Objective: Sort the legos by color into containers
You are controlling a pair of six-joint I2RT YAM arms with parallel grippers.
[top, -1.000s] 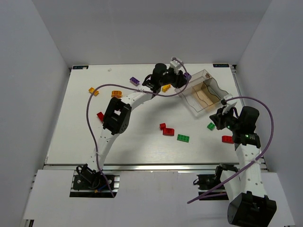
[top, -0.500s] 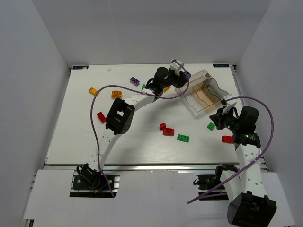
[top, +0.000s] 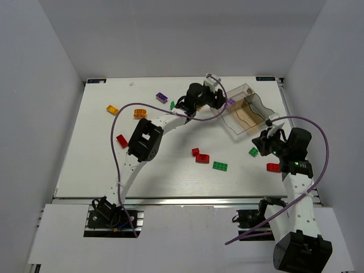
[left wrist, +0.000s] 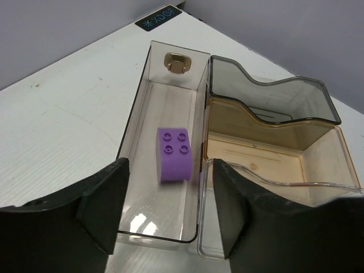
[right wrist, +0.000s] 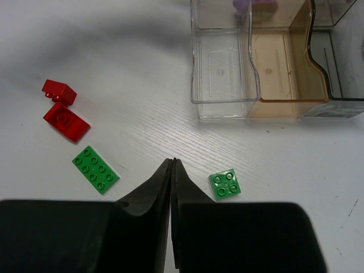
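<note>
Straight below the left end effector [left wrist: 169,170], which just released its brick and now gapes wide and empty, the purple lego [left wrist: 174,154] lies in the clear compartment [left wrist: 153,219]. One purple sorted. Right end effector [right wrist: 172,170] hovers pinched shut beside a green lego [right wrist: 225,183].

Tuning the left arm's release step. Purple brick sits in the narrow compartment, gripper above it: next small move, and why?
Probably lift the left gripper straight up, clear of the box. Its jaws stand open, the purple brick lies in the narrow compartment touching neither finger, so the drop looks done. A second purple brick waits on the table.
</note>
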